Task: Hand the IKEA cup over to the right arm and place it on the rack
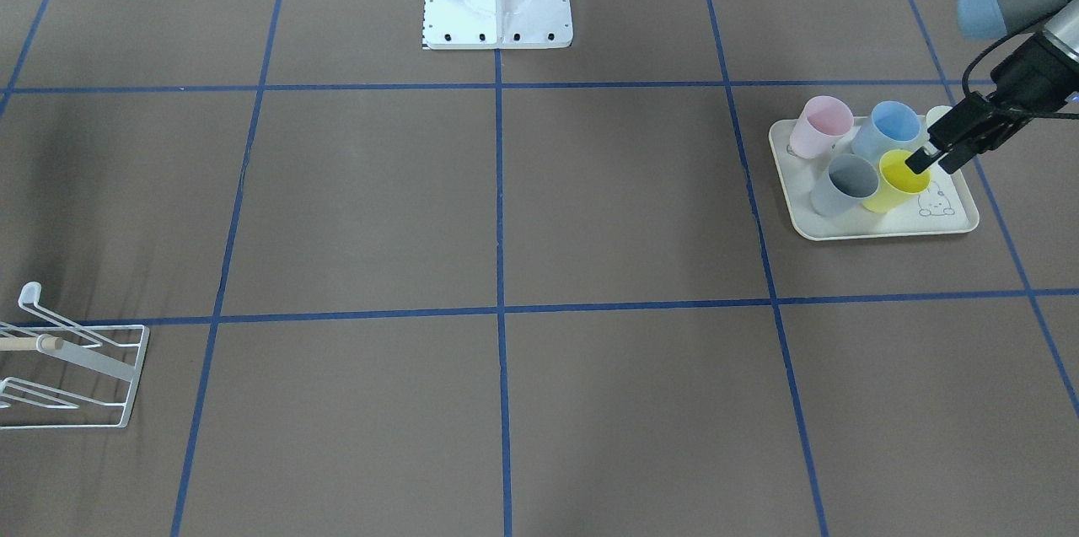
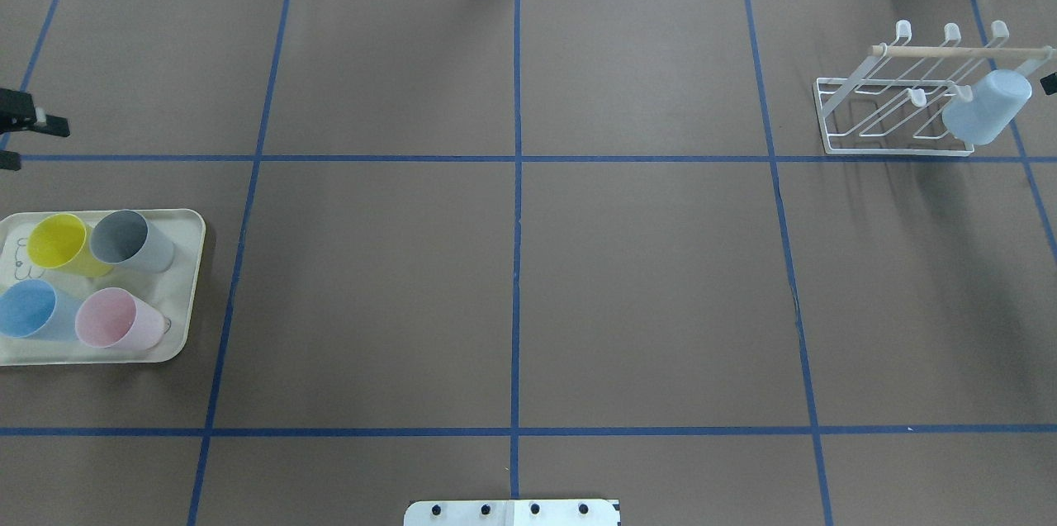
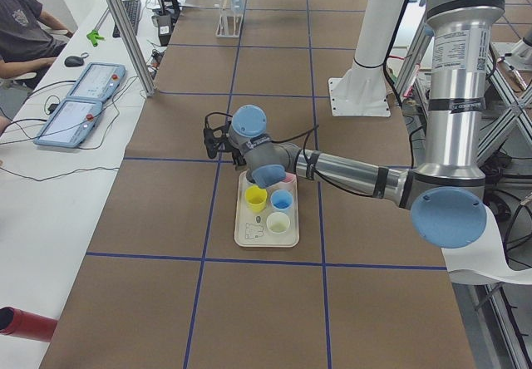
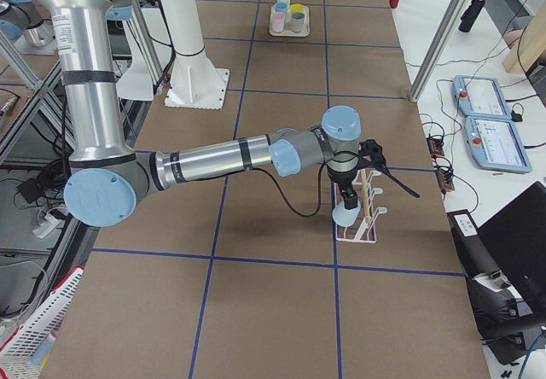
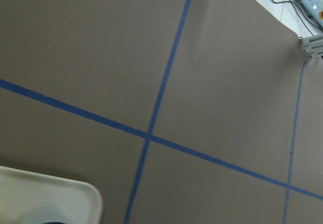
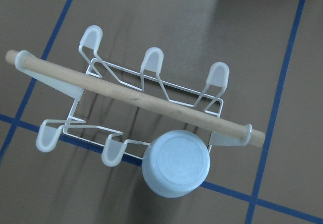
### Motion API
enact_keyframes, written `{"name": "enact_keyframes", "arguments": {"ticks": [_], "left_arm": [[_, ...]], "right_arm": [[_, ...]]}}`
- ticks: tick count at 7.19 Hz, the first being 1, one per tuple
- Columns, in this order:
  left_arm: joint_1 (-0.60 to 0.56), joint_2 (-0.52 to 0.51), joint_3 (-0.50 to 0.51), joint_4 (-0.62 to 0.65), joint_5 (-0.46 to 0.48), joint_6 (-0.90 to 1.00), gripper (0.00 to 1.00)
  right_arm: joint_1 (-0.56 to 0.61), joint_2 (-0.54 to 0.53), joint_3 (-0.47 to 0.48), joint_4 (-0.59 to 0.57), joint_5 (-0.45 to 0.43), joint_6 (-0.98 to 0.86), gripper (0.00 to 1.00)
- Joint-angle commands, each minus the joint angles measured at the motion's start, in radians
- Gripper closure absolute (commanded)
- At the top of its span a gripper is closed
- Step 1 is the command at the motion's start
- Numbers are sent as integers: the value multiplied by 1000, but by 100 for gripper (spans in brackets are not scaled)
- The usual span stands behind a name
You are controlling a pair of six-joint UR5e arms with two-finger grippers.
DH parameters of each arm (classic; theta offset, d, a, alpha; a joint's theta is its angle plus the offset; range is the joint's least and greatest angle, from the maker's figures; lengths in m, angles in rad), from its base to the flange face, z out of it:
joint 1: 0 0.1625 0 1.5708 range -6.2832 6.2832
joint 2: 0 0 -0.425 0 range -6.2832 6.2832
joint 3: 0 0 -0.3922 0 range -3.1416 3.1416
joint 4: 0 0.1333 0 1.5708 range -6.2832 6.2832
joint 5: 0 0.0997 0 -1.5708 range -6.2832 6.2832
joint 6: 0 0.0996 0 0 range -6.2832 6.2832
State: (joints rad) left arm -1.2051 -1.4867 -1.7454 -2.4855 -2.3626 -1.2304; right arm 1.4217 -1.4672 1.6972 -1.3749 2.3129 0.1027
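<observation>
Blue cup (image 6: 175,163) hung on rack (image 6: 151,65); right gripper (image 4: 347,201), grip unreadable, might knock it off retreating. Left gripper (image 1: 926,159) spread near tray (image 1: 951,222).

Below left gripper (image 1: 931,163) jaws: crowded cups (image 1: 843,187) on tray (image 1: 877,231). Below right gripper (image 4: 348,198) jaws: rack (image 6: 151,58) prongs, dowel (image 6: 136,95), upturned blue cup (image 6: 175,163). Sideways of both: unobstructed tabletop (image 1: 379,200).

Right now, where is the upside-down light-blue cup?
In the overhead view the light-blue cup hangs inverted on the rack's right-end prong, in the row nearer the robot, at the table's far right, close to the wooden dowel.
</observation>
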Motion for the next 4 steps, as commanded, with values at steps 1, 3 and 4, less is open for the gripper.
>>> {"name": "enact_keyframes", "arguments": {"ticks": [1, 3, 4], "left_arm": [[-8, 155, -3, 14, 129, 280, 0], [-4, 260, -2, 86, 140, 464, 0], [4, 328, -3, 97, 205, 497, 0]], "right_arm": [[-1, -4, 9, 4, 0, 0, 0], [-9, -5, 15, 7, 6, 0, 0], [-15, -4, 15, 8, 6, 2, 0]]}}
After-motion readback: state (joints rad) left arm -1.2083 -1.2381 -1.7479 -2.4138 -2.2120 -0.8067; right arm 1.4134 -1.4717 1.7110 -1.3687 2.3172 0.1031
